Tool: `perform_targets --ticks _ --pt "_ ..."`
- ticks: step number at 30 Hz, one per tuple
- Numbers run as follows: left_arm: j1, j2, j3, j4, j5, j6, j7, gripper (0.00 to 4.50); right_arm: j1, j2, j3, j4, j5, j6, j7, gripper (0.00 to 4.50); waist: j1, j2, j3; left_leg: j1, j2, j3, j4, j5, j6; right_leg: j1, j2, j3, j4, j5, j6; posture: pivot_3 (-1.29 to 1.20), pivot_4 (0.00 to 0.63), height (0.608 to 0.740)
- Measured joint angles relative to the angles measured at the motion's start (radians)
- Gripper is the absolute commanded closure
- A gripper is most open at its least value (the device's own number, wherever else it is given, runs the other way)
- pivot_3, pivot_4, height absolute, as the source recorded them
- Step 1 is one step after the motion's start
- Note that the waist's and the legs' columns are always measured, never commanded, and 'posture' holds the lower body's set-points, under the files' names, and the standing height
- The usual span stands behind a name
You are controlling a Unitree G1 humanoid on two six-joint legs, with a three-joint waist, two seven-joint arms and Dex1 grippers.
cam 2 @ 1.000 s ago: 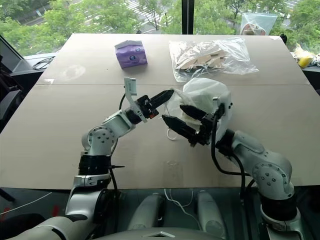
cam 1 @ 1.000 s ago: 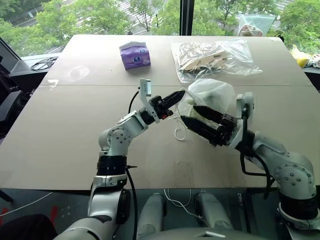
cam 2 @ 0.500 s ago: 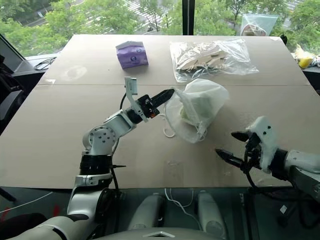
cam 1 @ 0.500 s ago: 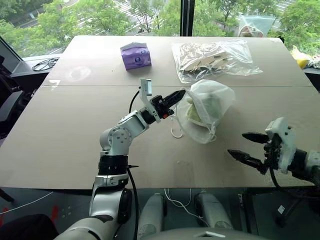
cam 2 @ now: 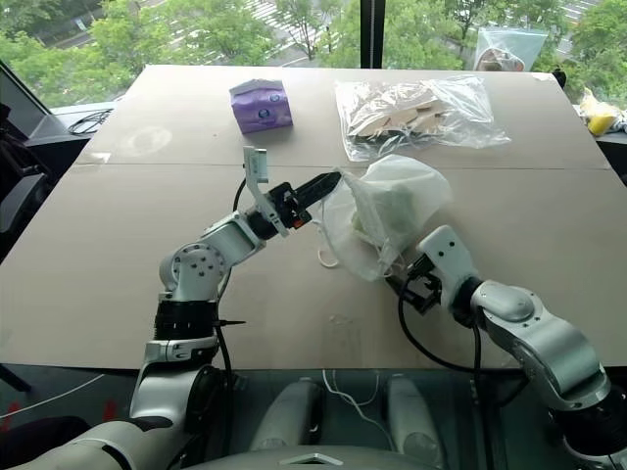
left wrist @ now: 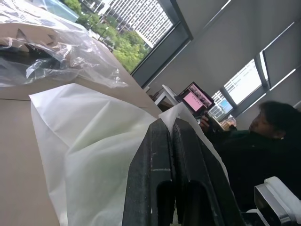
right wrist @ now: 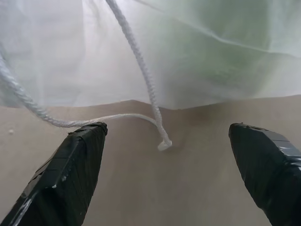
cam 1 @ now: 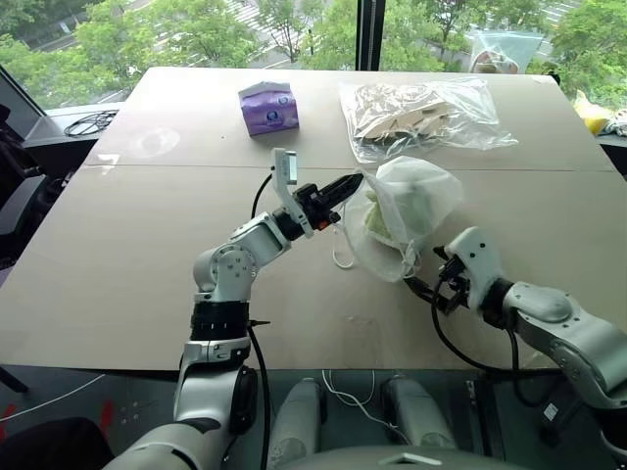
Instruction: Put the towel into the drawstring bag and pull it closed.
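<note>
The drawstring bag sits in the middle of the big counter, and you can see the green towel through its thin white cloth, already inside. Your left claw is pressed tight on the bag's top edge at its left side and holds that edge up off the counter. Your right claw is low on the near right side of the bag, just beside its bottom, with its two black fingers spread wide and holding nothing. A thin white cord hangs out of the bag, and its end lies on the counter between those fingers. Just behind the bag you see a clear plastic bag, and to its left a small purple tissue box.
</note>
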Motion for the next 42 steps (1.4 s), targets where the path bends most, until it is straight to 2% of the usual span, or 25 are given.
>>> perform_targets --ticks 2,4,9,10,17,28,37,38,41,42 --pt "0.000 0.000 0.000 0.000 0.000 0.000 -0.002 4.50 -0.011 0.049 -0.002 0.009 0.000 -0.001 -0.003 0.76 -0.001 0.000 0.000 0.000 0.000 0.000 0.000 0.000 0.000 0.000 0.000 0.000 0.000 0.000 0.001 0.00 0.150 0.740" --pt "0.000 0.000 -0.001 0.001 0.000 0.000 -0.003 4.50 -0.012 0.072 0.004 0.001 0.002 0.000 0.013 1.64 -0.002 0.000 0.000 0.001 0.000 0.000 0.000 0.000 0.000 0.000 0.000 0.000 0.000 -0.001 0.001 0.00 0.150 0.740" --pt "0.000 0.001 0.000 0.002 0.000 0.000 -0.003 4.50 0.011 0.084 0.033 -0.025 -0.008 0.003 0.038 4.16 -0.003 0.000 0.000 0.001 0.000 0.000 0.000 0.000 0.000 0.000 0.000 0.000 0.001 -0.001 0.002 0.00 0.150 0.740" --pt "0.000 0.001 0.000 0.002 0.001 0.000 -0.003 4.50 0.011 0.102 0.032 -0.025 -0.011 0.003 0.035 4.42 -0.004 0.000 0.000 0.001 0.000 0.000 0.000 0.000 0.000 0.000 0.000 0.000 0.001 -0.001 0.002 0.00 0.150 0.740" --pt "0.000 -0.001 -0.001 0.003 0.002 0.000 -0.003 4.50 0.019 0.141 -0.045 -0.021 -0.035 0.008 -0.007 4.42 -0.003 0.000 0.000 0.001 0.000 0.000 0.000 0.000 0.000 0.000 0.000 0.000 0.001 0.000 0.001 0.00 0.150 0.740" --pt "-0.008 -0.008 -0.015 0.031 0.023 0.000 -0.021 4.50 0.057 0.076 -0.377 0.023 -0.050 0.008 -0.029 4.42 -0.005 0.000 0.000 0.001 0.000 0.000 0.000 0.000 0.000 0.000 0.000 0.000 0.002 0.000 0.000 0.00 0.150 0.740" --pt "-0.018 -0.001 -0.012 0.053 0.015 0.041 -0.047 4.50 0.033 0.093 -0.411 0.039 -0.088 -0.013 -0.064 4.42 -0.007 0.000 0.000 0.001 0.000 0.000 0.000 0.000 0.000 0.000 0.000 0.000 0.002 0.000 0.000 0.00 0.150 0.740" --pt "-0.018 0.004 -0.011 0.053 0.001 0.059 -0.062 4.06 0.031 0.097 -0.409 0.039 -0.094 -0.013 -0.070 4.50 -0.007 0.000 0.000 0.001 0.000 0.000 0.000 0.000 0.000 0.000 0.000 0.000 0.002 0.000 0.000 0.00 0.150 0.740" --pt "-0.018 0.029 -0.016 0.030 -0.021 0.090 -0.106 3.36 0.031 0.107 -0.400 0.039 -0.106 -0.012 -0.078 4.50 -0.007 0.000 0.000 0.001 0.000 0.000 0.000 0.000 0.000 0.000 0.000 0.000 0.002 0.000 0.000 0.00 0.150 0.740" --pt "-0.018 0.051 -0.026 0.014 -0.016 0.084 -0.128 2.83 0.030 0.109 -0.399 0.039 -0.111 -0.012 -0.079 4.50 -0.007 0.000 0.000 0.001 0.000 0.000 0.000 0.000 0.000 0.000 0.000 0.000 0.002 0.000 0.000 0.00 0.150 0.740"
